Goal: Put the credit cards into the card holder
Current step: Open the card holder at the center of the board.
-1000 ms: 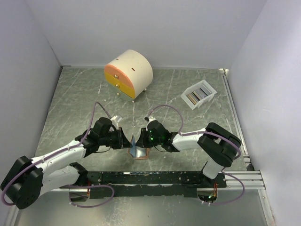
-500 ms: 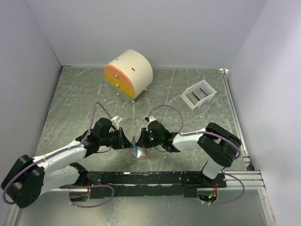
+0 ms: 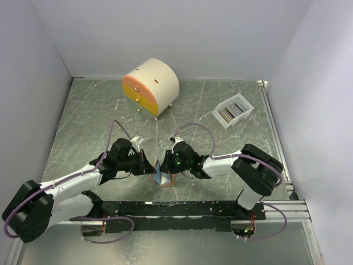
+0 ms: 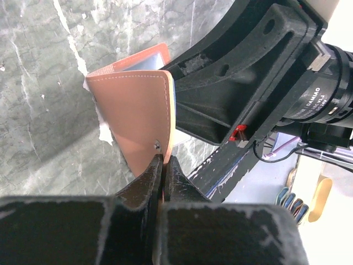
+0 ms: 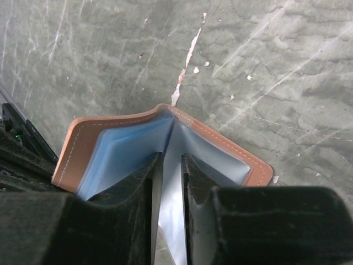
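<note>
The card holder (image 5: 77, 149) sits at the middle of the tabletop's (image 3: 88, 127) near edge, propped open like a little book between my two arms. It's soft leather-ish stuff with floppy clear pockets inside, so it'll fold or skid if I lean on it. The stitched cover edge is the only sane place to grab it.

That's where the left gripper (image 4: 164, 165) is, pressed together on the lower corner of one cover flap and holding it up off the tabletop. The right gripper (image 5: 169, 163) has its fingers nearly together at the holder's inner pockets. The light blue there is the inside of the raised flap, not a card. The cards are thin, stiff and slick, so I'd expect one to slip sideways if the pocket mouth isn't lined up.

The credit cards (image 3: 230, 113) are standing in a white tray (image 3: 241, 117) over toward the far right corner, well apart. A round cabinet (image 3: 151, 85) sits at the far edge, out of the way. The real crowding is the two grippers nose to nose.
</note>
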Robot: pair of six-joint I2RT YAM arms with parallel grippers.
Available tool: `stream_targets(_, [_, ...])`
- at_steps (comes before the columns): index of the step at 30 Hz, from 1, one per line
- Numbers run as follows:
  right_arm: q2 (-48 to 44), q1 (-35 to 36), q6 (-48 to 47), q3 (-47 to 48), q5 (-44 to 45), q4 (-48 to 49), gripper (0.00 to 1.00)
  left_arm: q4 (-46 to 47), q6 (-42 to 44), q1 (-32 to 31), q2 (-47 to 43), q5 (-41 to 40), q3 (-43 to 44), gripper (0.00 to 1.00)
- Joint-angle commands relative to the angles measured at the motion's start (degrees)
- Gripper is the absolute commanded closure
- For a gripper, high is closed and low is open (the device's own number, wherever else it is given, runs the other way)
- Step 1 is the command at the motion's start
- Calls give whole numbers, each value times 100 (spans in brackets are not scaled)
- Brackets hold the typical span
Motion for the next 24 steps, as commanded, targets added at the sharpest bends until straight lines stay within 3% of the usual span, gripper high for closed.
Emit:
stream_targets(1, [-171, 23, -32, -100, -1, -313, 75, -438, 212, -12, 18, -349, 128, 93])
stream_targets(6, [-741, 26, -92, -55, 142, -649, 63, -1276, 346, -14, -256, -1098, 426, 93])
stream_targets(13, [-879, 47, 67, -5, -101, -463, 54, -1436, 408, -14, -261, -1206, 561, 93])
stream_targets(18, [-761, 48, -128, 94, 119, -719, 55, -1802, 430, -16, -60, -1577, 683, 92])
stream_targets(22, [-530, 45, -281, 138, 274, -886, 61, -1933, 425, -15, -89, -1708, 744, 83])
stream_targets(24, [-455, 48, -292, 106, 420, -954, 65, -1993, 418, -14, -135, -1848, 736, 86])
